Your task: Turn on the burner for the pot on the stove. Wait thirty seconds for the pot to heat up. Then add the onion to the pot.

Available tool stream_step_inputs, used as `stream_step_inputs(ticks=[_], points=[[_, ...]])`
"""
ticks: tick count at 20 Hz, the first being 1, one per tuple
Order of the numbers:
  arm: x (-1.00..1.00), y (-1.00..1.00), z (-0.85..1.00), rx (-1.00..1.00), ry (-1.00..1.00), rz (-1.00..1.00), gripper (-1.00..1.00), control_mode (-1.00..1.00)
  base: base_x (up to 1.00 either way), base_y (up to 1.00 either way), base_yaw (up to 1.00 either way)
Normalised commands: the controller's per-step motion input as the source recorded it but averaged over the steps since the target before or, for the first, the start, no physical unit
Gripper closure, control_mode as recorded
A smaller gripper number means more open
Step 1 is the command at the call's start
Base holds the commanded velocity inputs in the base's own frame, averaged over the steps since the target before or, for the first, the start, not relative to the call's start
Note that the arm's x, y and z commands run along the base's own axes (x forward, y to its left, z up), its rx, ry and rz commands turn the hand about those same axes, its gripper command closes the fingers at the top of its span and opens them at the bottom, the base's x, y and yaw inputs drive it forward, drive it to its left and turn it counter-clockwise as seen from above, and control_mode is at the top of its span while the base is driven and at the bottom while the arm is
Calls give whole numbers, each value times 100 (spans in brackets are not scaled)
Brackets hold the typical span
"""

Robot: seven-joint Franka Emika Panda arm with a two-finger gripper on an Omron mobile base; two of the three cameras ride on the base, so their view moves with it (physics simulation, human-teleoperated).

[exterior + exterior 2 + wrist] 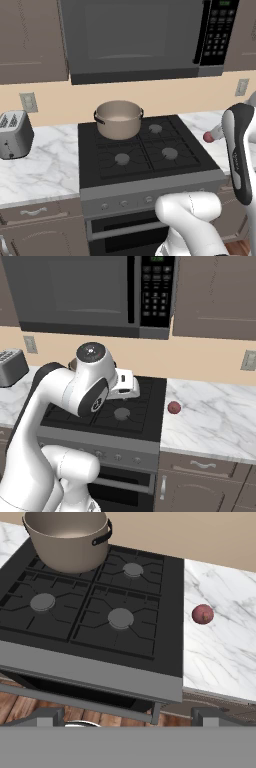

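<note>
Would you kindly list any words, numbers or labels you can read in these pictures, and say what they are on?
Nothing can be read.
Microwave keypad: pale marks on its buttons, too small and blurred.
Its green display: blurred, unreadable.
Stove knobs: no markings I can make out.

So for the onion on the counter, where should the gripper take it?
Probably across the widest part of the onion, from straight above. It is a small round ball lying alone on the marble counter right of the stove, so any pair of opposite sides is free.
</note>
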Motion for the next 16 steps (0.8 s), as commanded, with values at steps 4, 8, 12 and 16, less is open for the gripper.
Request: stream_step_inputs(ticks=[4, 8, 12, 16], points=[[0, 0, 0, 0, 0, 0, -100, -100, 0, 0, 0], [0, 0, 0, 0, 0, 0, -100, -100, 0, 0, 0], [0, 0, 0, 0, 0, 0, -100, -100, 0, 0, 0], [0, 0, 0, 0, 0, 0, -100, -100, 0, 0, 0]])
